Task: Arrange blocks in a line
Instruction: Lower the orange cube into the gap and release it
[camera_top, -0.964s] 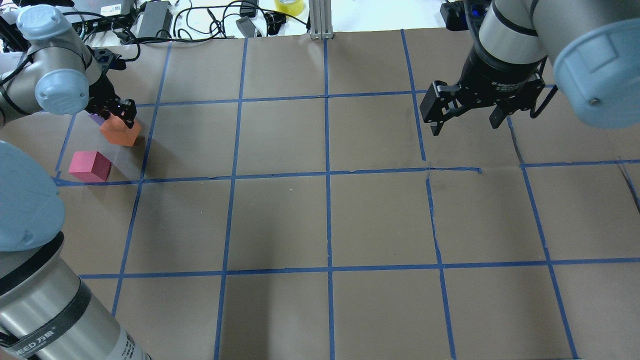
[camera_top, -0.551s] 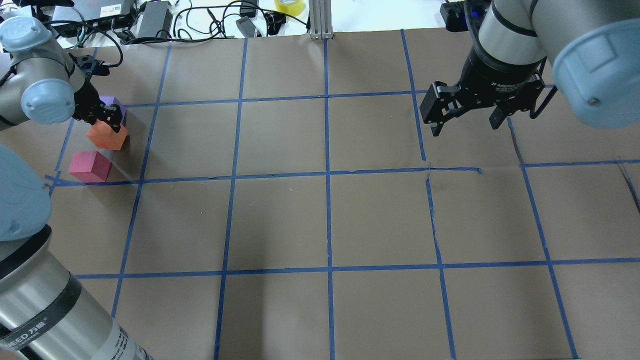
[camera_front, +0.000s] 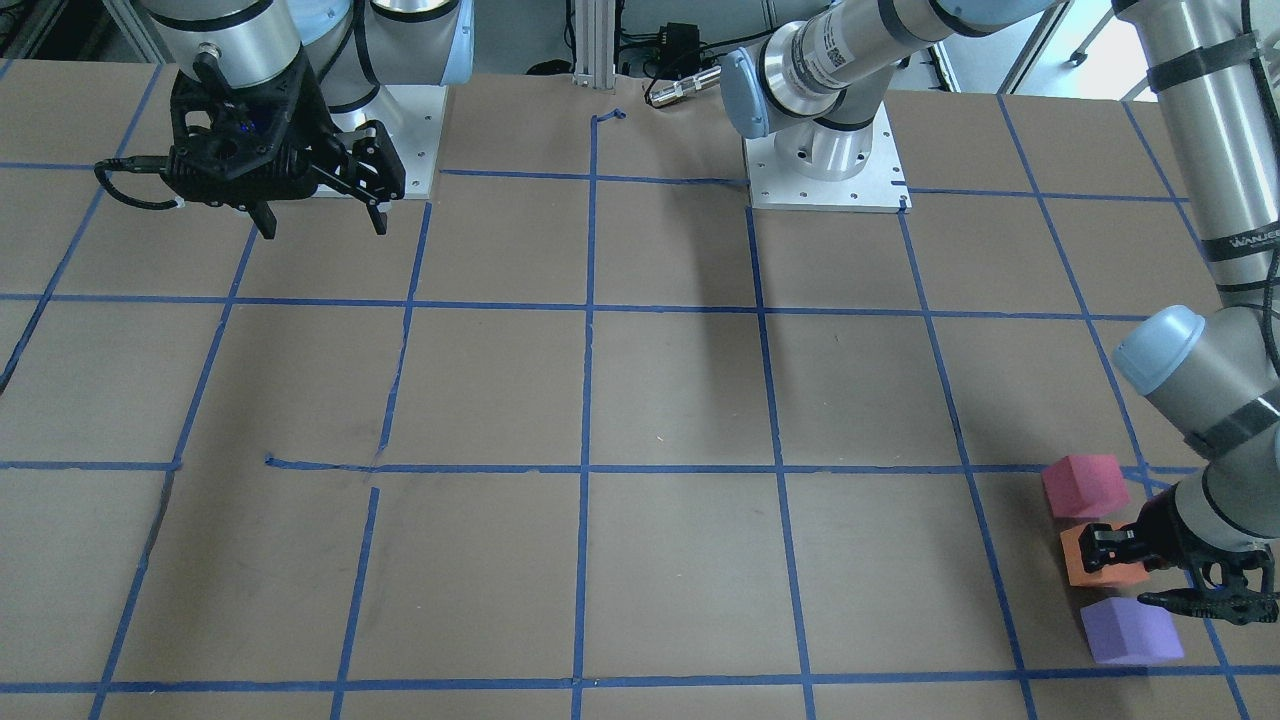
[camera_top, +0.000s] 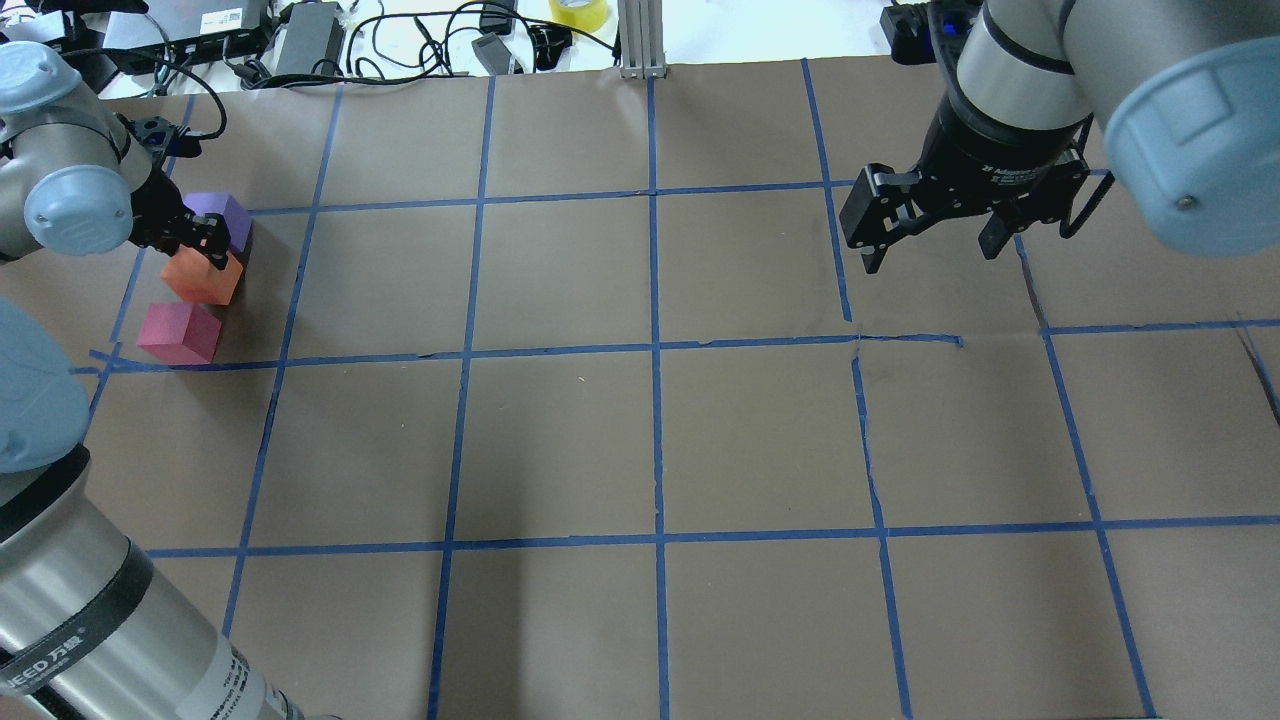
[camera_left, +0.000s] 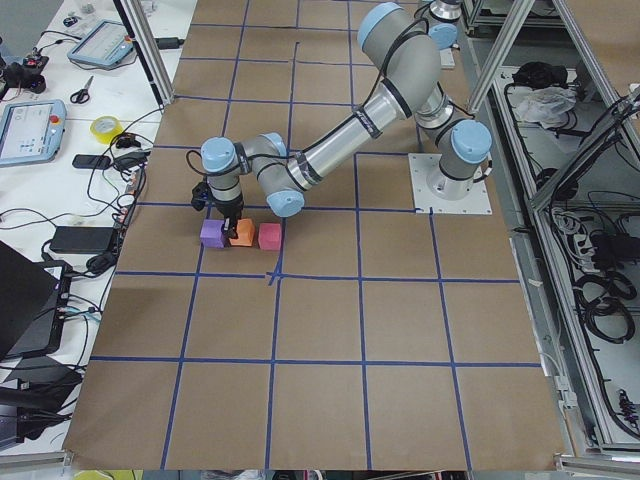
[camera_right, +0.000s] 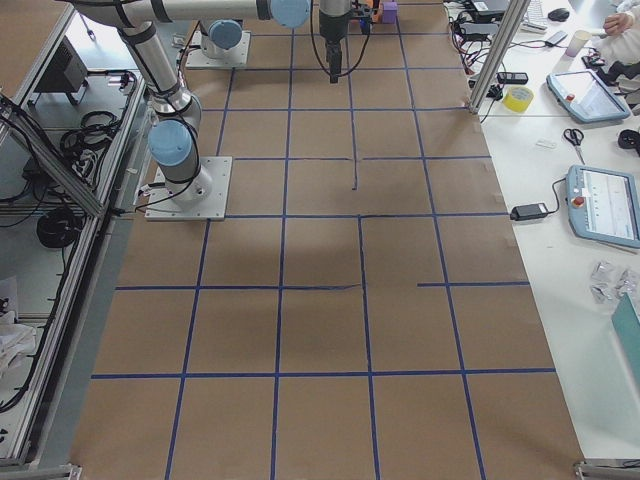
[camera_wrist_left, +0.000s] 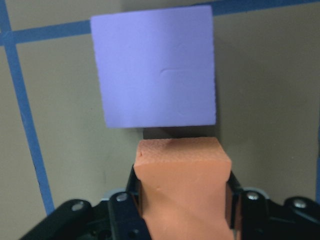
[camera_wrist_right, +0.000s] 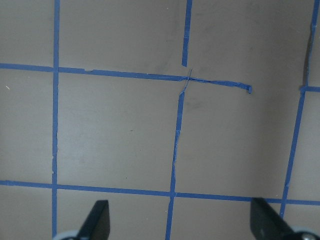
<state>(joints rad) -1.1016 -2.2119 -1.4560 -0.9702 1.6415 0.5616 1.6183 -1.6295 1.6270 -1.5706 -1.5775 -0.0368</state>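
Observation:
Three cubes stand in a short row at the table's far left in the overhead view: purple block (camera_top: 222, 213), orange block (camera_top: 200, 281), pinkish-red block (camera_top: 180, 332). My left gripper (camera_top: 195, 246) is shut on the orange block and holds it low between the other two. The left wrist view shows the orange block (camera_wrist_left: 182, 180) between the fingers, with the purple block (camera_wrist_left: 157, 65) just beyond it. The front view shows the same row: pinkish-red (camera_front: 1083, 485), orange (camera_front: 1090, 572), purple (camera_front: 1130, 630). My right gripper (camera_top: 930, 252) is open and empty, hovering over the far right squares.
Blue tape lines (camera_top: 655, 345) mark a grid on the brown table paper. Cables, power bricks and a yellow tape roll (camera_top: 578, 12) lie beyond the far edge, beside an aluminium post (camera_top: 640, 40). The arm bases (camera_front: 820, 160) sit at the robot's side.
My left gripper has carried the orange block leftward and nearer to the pinkish-red block, uncovering the purple block behind it. The right arm has not moved.

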